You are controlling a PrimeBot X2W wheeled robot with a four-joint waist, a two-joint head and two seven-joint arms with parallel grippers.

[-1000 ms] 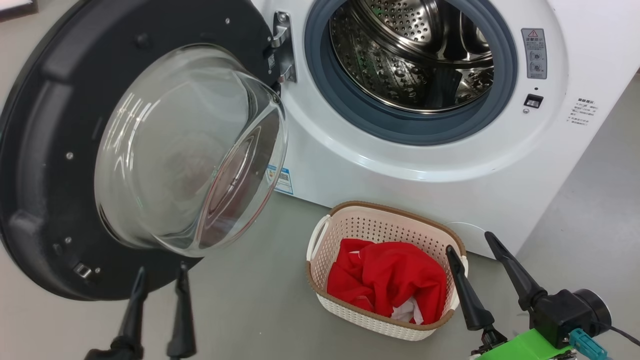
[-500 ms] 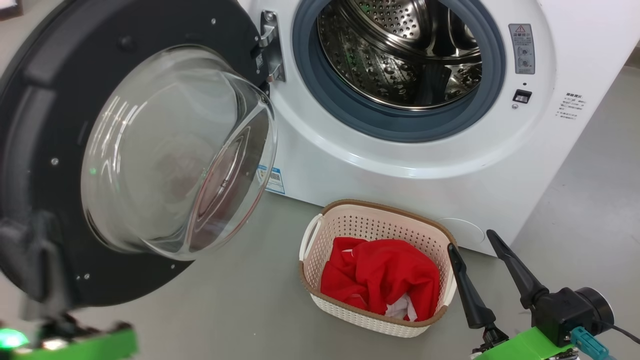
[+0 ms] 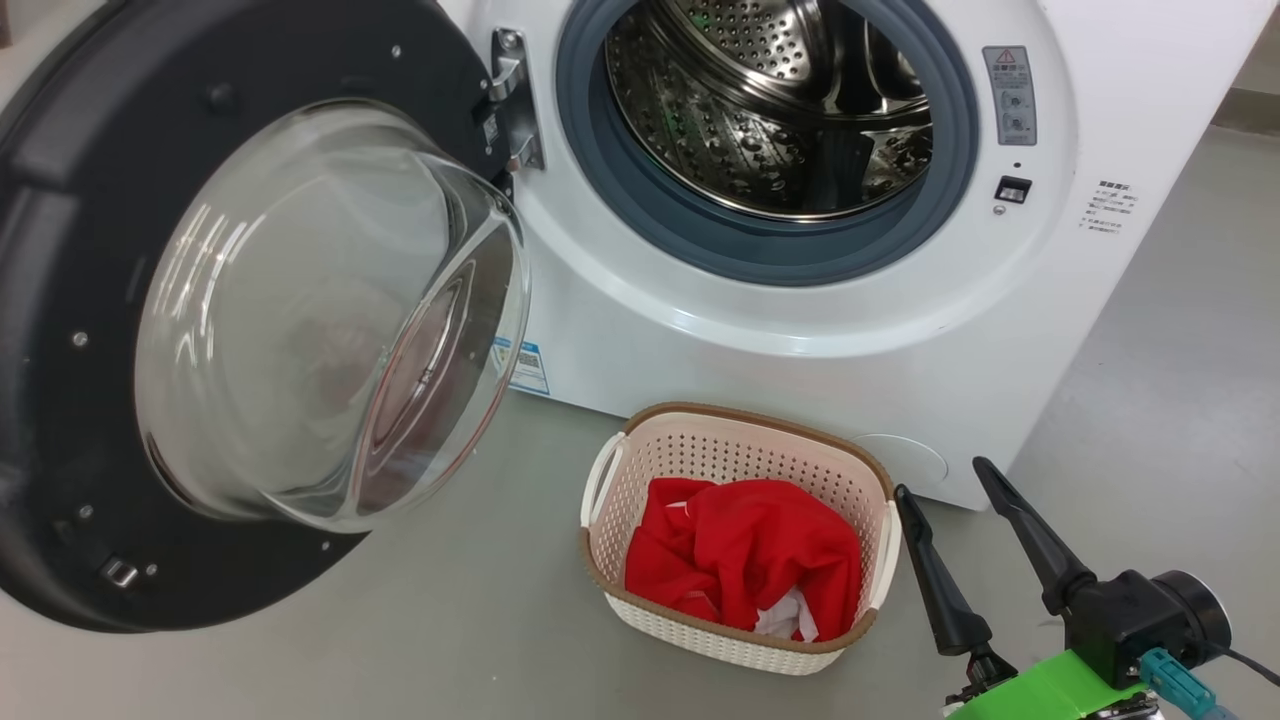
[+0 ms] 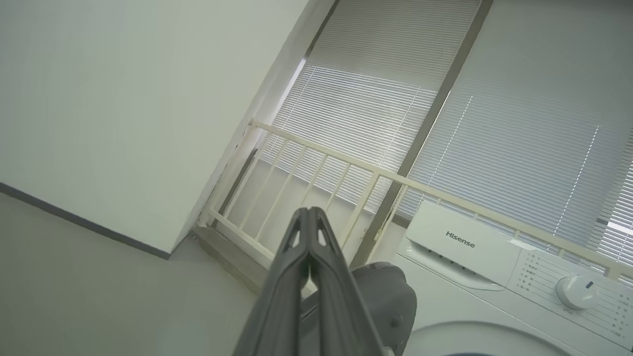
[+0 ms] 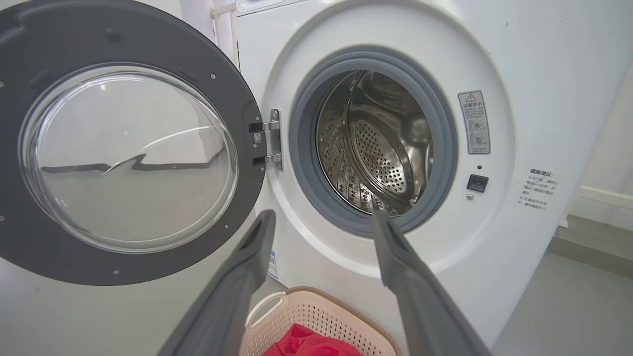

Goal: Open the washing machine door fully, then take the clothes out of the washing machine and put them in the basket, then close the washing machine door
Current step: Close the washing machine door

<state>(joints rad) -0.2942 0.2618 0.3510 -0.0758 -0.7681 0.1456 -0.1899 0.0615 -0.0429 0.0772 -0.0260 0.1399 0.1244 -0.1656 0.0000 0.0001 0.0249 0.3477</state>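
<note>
Door and machine: the washing machine door (image 3: pixel 90 330) stands swung wide to my left on its hinge (image 3: pixel 510 100), glass bowl (image 3: pixel 330 310) bulging out toward the head camera. The washing machine (image 3: pixel 760 330) mouth is uncovered, showing the grey rubber ring (image 3: pixel 600 170) and the perforated drum (image 3: pixel 770 110).

Basket: the basket (image 3: pixel 740 415) sits on the grey floor (image 3: pixel 480 620) just in front of the machine, below the mouth and to the right of the door's lower edge. The clothes (image 3: pixel 745 560) lie in it, a red heap with a white corner at the near side. All the red fabric I can see is there.

Right gripper (image 3: pixel 941 476): low at my right, just beside the basket's right end. The jaws are spread wide and grip nothing.

Left gripper (image 4: pixel 309 217): the fingers are pressed together along their length, with nothing between them. It points up and away from the load.

Between the views:
- The left wrist view gives the machine's top panel with its dial (image 4: pixel 576 291), a cream railing (image 4: pixel 316 163), window blinds (image 4: pixel 494 99) and a pale wall (image 4: pixel 123 99).
- A dark grey rounded shape (image 4: pixel 390 296) sits behind the left fingers. It is possibly the door's edge, but I cannot tell.
- The right wrist view faces the mouth squarely. My two fingers frame the ring's lower arc, with the basket rim and a bit of red at the bottom edge.
- The head view gives the whole basket and the small blue label (image 3: pixel 527 365) low on the machine front, beside the glass bowl.
</note>
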